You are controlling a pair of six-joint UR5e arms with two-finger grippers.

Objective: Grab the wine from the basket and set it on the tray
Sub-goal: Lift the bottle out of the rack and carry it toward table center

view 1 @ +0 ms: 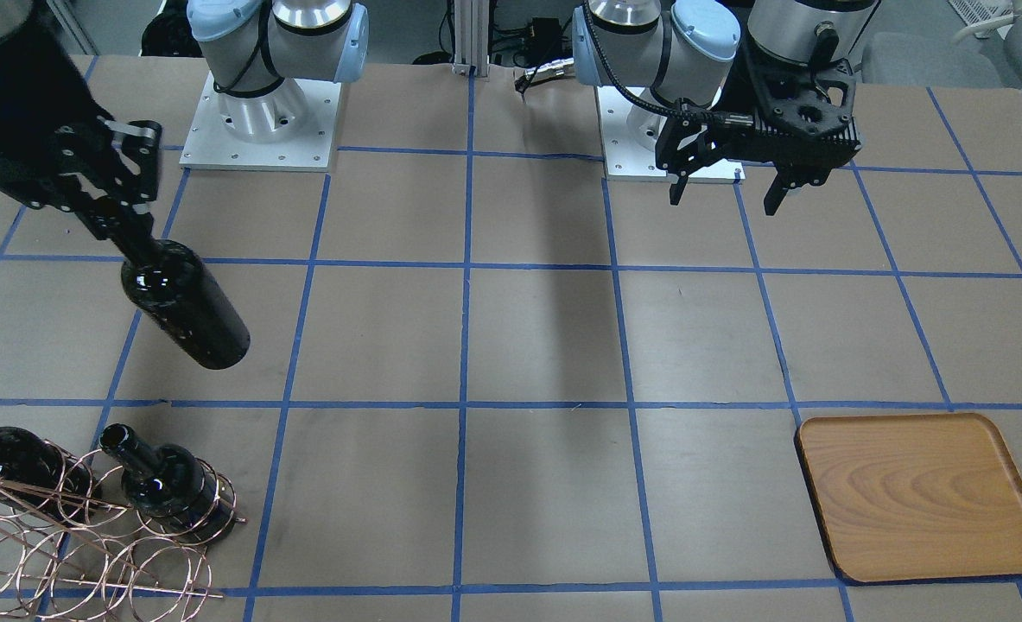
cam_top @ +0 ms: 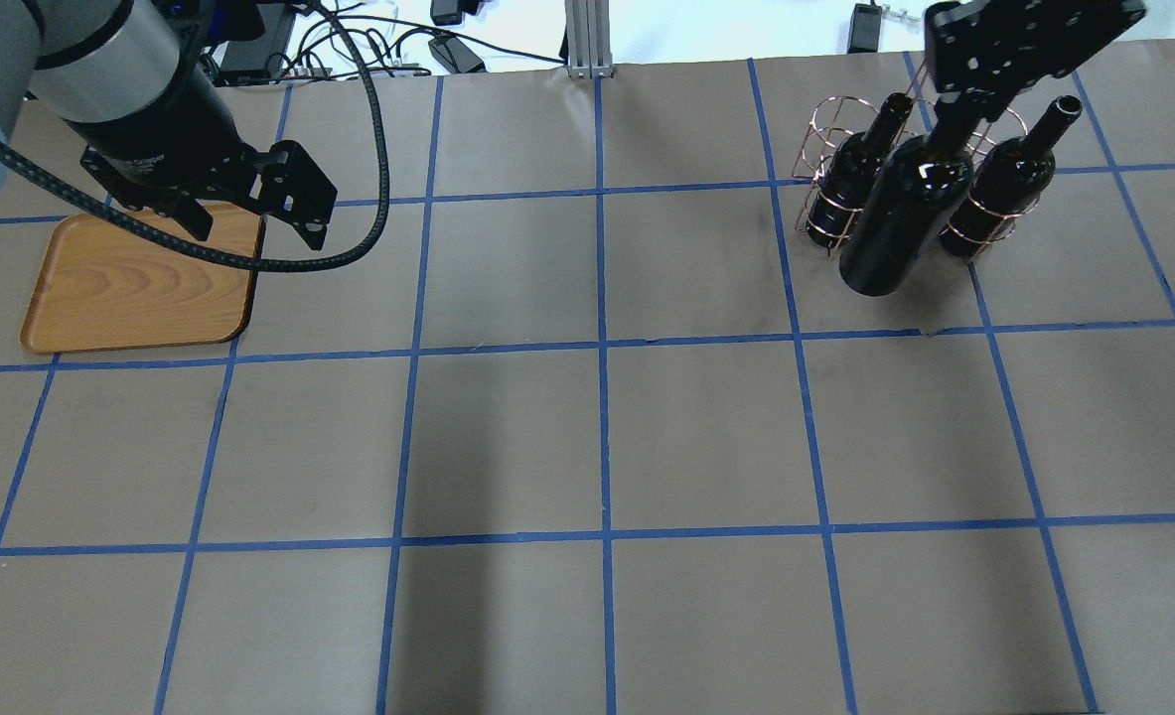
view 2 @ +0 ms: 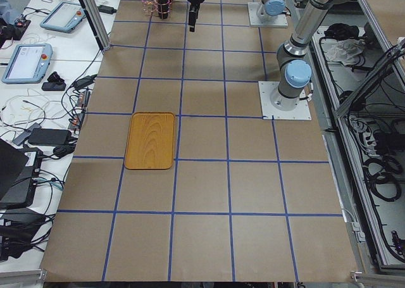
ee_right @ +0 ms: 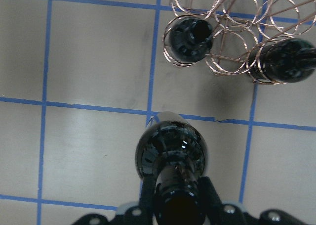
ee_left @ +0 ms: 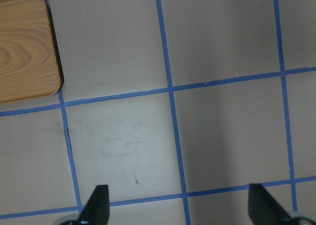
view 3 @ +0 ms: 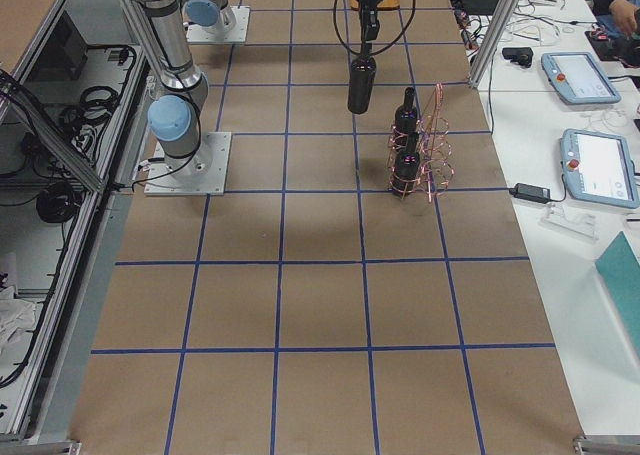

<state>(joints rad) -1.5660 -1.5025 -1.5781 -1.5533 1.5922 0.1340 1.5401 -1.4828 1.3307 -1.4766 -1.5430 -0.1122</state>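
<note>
My right gripper [view 1: 122, 226] is shut on the neck of a dark wine bottle [view 1: 187, 307] and holds it hanging, tilted, above the table beside the copper wire basket [view 1: 87, 553]. In the overhead view the held bottle [cam_top: 900, 223] is in front of the basket [cam_top: 817, 129]. Two more bottles [cam_top: 850, 179] [cam_top: 1004, 189] stand in the basket's rings. The right wrist view looks down on the held bottle [ee_right: 170, 151] and the basket [ee_right: 237, 17]. My left gripper [cam_top: 254, 223] is open and empty, above bare table, away from the wooden tray [cam_top: 140, 288].
The brown table carries a grid of blue tape lines. The tray [view 1: 921, 497] holds nothing. The arm bases [view 1: 260, 130] stand at the robot's side of the table. Tablets and cables lie beyond the table's far edge in the side views.
</note>
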